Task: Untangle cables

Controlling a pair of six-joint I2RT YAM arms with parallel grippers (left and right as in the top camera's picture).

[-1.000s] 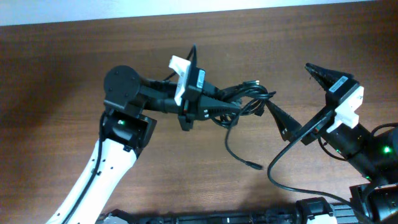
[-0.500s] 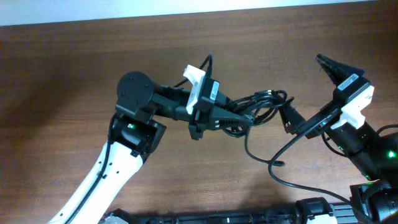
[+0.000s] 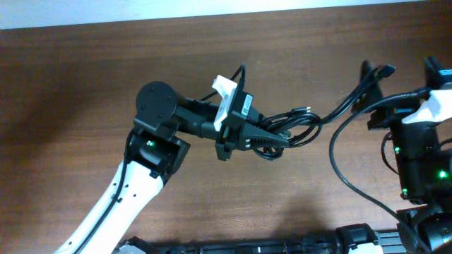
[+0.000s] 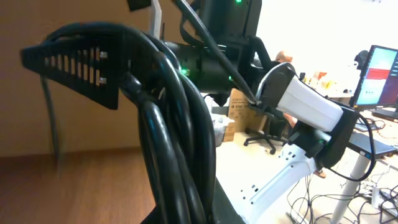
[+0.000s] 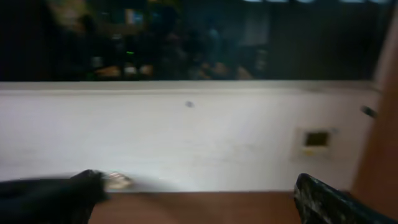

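The cables [image 3: 293, 125] are a bundle of thin black cords hanging from my left gripper [image 3: 272, 137], which is shut on them over the middle of the table. In the left wrist view the cords [image 4: 180, 137] run thick between my left gripper's [image 4: 134, 81] fingers. One cord stretches right to a plug end [image 3: 385, 70] beside my right gripper [image 3: 374, 95]. In the right wrist view that gripper [image 5: 202, 199] is wide open, with a blurred metal-tipped plug [image 5: 106, 182] at its left finger; contact cannot be told.
The brown wooden table [image 3: 85, 85] ends at a white wall [image 5: 199, 130] at the back. A thicker black arm wire [image 3: 332, 152] loops from the right arm [image 3: 420, 155] down to the front edge.
My left gripper carried the bundle to the right, then held still. My right arm swung right and turned, and one cord is now drawn out toward it.
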